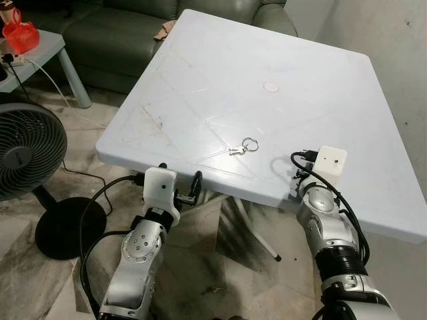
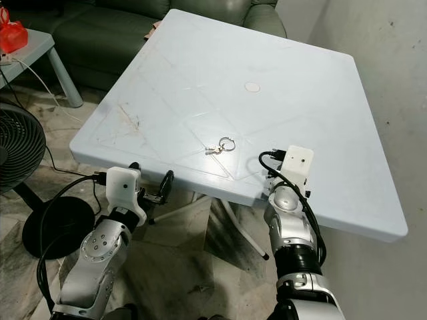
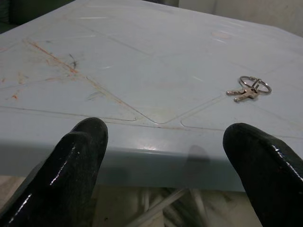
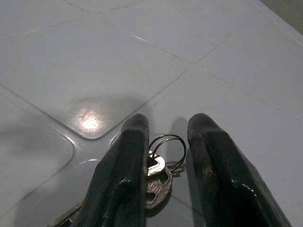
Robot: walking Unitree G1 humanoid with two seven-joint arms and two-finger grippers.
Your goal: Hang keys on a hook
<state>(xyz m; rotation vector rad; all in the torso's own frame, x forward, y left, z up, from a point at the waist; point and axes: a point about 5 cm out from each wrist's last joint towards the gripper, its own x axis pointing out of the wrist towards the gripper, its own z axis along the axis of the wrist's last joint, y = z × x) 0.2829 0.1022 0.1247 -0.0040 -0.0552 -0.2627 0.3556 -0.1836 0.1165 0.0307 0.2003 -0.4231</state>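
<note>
Keys: flat on the pale surface, between the right tool fingers.
Right tool: narrowly parted, not gripping.
Left tool: wide, at the surface edge.

Home living room, indicated by dark green sofa, pale plastic table, small side table, standing fan, marbled tile floor, painted wall

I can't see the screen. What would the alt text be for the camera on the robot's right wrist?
The right claw hangs just above a small bunch of keys on a wire ring, lying on the pale table. Its two black fingers are parted, one each side of the ring, not yet closed on it.
</note>
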